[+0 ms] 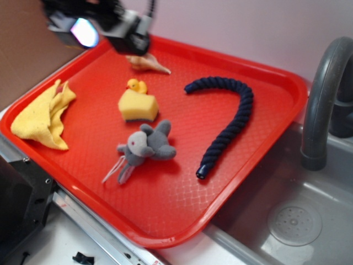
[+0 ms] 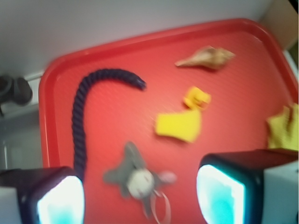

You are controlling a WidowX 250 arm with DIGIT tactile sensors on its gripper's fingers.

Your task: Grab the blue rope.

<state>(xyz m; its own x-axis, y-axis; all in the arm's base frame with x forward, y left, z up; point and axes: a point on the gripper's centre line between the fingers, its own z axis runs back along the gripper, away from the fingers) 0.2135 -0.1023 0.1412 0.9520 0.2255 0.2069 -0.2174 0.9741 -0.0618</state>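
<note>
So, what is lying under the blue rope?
Only the red tray. The blue rope lies directly on it, curved like a hook, touching no other object. What the rope covers cannot be seen.

The blue rope (image 1: 229, 118) lies hook-shaped on the red tray (image 1: 182, 218) — right of the grey plush toy (image 1: 146, 146) — well apart from the gripper (image 1: 99, 27) at top left

No text, label, brand, number or sign could be read in either view. The red tray (image 1: 265, 83), the blue rope (image 1: 231, 124), the grey plush toy (image 1: 146, 144) and the yellow sponge (image 1: 138, 106) bore no lettering, and the blurred wrist view showed none either.
</note>
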